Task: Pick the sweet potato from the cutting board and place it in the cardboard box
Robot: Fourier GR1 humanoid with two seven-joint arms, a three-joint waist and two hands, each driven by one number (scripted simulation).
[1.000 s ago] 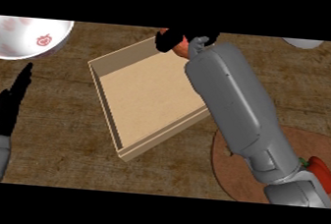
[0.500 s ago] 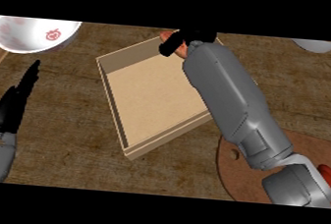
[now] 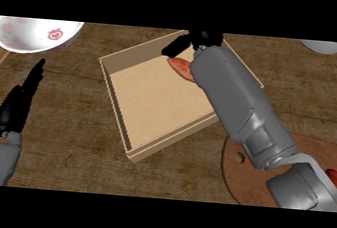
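Observation:
The orange sweet potato lies inside the open cardboard box, near its far corner, and my right forearm hides part of it. Just above it, at the box's far rim, is my right hand. Its black fingers are relaxed and apart from the potato, so the hand is open. The round wooden cutting board shows at the lower right, under my right arm. At the left edge my left hand rests open on the counter, fingers straight.
A white bowl with a red pattern stands at the far left, beyond my left hand. Part of another white dish shows at the far right. The dark wooden counter surrounds the box.
The sweet potato was in my right hand's fingers above the box's far corner. Now it sits lower, inside the box and apart from the hand. The left hand has stayed put.

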